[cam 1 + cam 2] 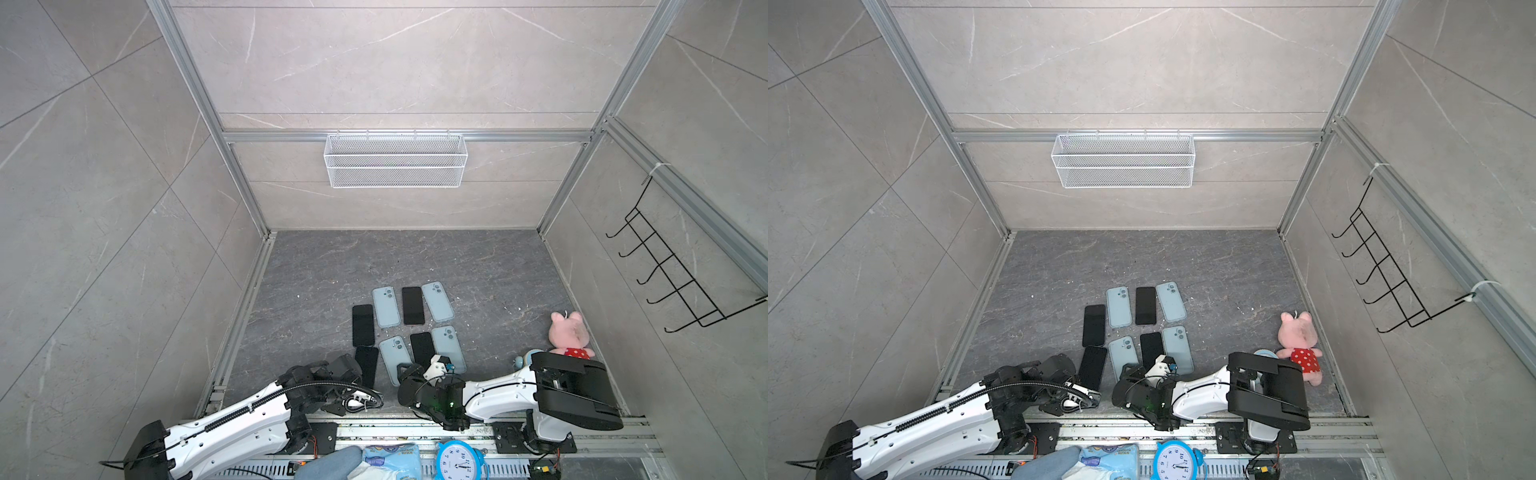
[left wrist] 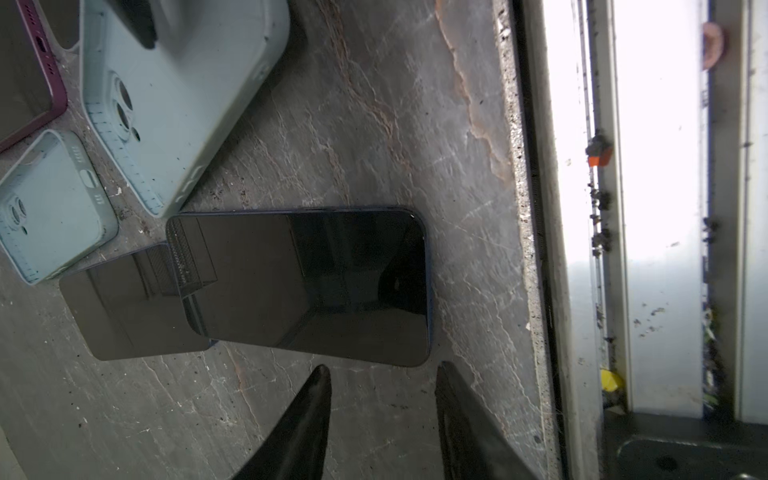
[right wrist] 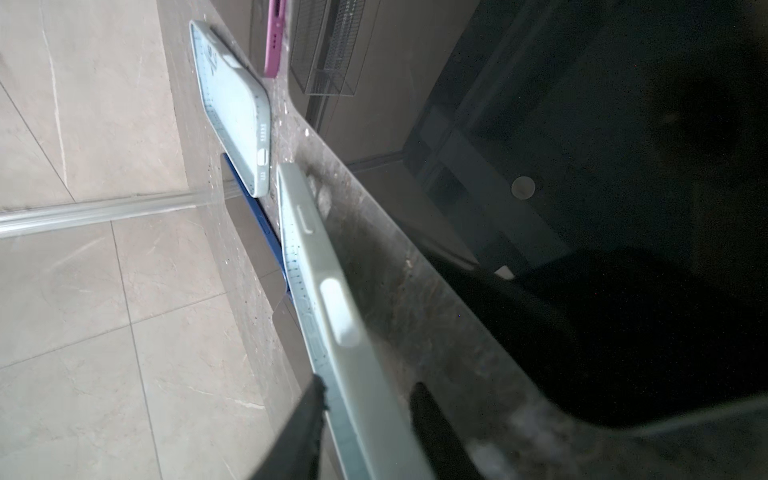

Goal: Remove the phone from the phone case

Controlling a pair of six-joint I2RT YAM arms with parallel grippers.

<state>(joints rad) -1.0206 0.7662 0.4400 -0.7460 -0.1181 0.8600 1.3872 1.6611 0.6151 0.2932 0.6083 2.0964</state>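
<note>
- Your left gripper [image 2: 382,368] hangs low over the dark, stone-patterned tabletop [image 2: 374,124]. Its jaws are parted with nothing between them, and its fingertips stop just short of a black phone [image 2: 299,286].
- That phone lies flat and screen up, bare of any case, near the tabletop's front edge. Its far end rests on top of a second phone [image 2: 124,307], which is also screen up.
- Your right gripper [image 3: 369,382] sits astride the long edge of a pale blue phone case [image 3: 324,291], with one finger [image 3: 307,424] on each side. The jaws stand apart, but you cannot tell from these views whether they press on the case or merely straddle it.
- In both top views the phone case lies open side up in the near row, camera cut-outs showing. It sits between the overlapping pair of phones and a third phone [image 1: 422,347] just beside it. No phone is inside it.
- Beyond it, in the far row, lies another pale blue case [image 3: 232,108], also open side up.
- A pink plush pig [image 1: 567,334] sits at the tabletop's right edge, well apart from the phones.
- A blue alarm clock [image 1: 459,459] rests by the front rail between your two arm bases.
- A white wire basket [image 1: 395,160] hangs on the back wall.
</note>
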